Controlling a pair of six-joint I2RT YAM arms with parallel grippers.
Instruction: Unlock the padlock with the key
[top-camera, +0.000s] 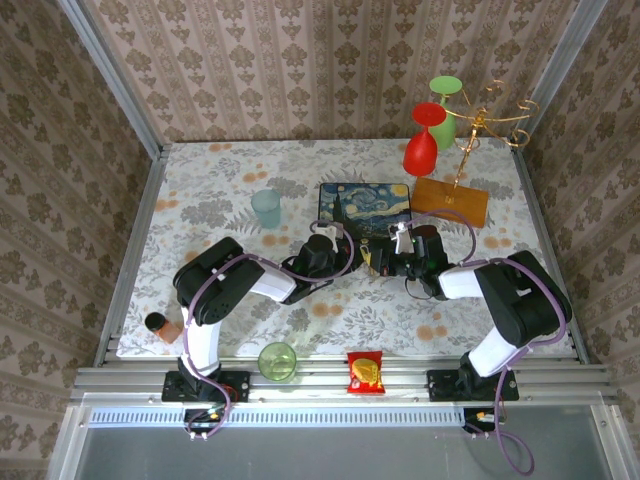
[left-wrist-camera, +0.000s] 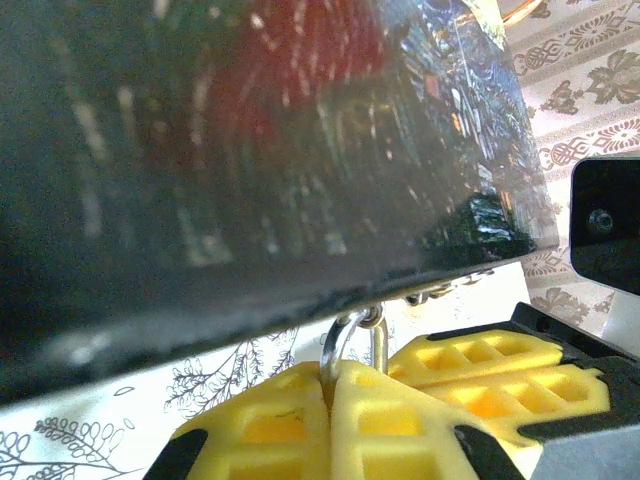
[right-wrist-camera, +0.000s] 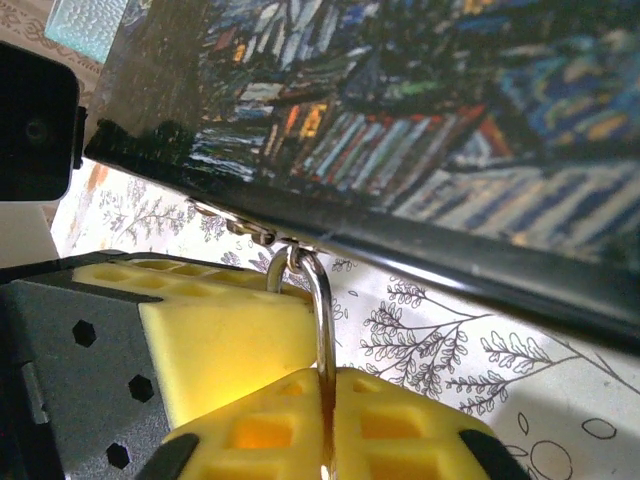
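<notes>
Left wrist view: left pincer (left-wrist-camera: 330, 395) clamped shut on padlock (left-wrist-camera: 350, 335) shackle, at Starry Night box (left-wrist-camera: 250, 150) edge. Right pincer (right-wrist-camera: 325, 405) pinched tight on same thin loop. Risk: opposing pulls bend or slip wire; neither pincer free for key.

Top view: your black-and-white jointed L arm (top-camera: 215, 285) and matching R arm (top-camera: 515, 295) bend at the elbows, forearms angled inward, wrists almost meeting. L gripper (left-wrist-camera: 330, 380), yellow waffle-moulded plastic fingers (left-wrist-camera: 270, 430): pressed together. R gripper (right-wrist-camera: 325, 390): same fingers, likewise pressed tip to tip. Each wrist cam sees the other's fingers just beside.
</notes>
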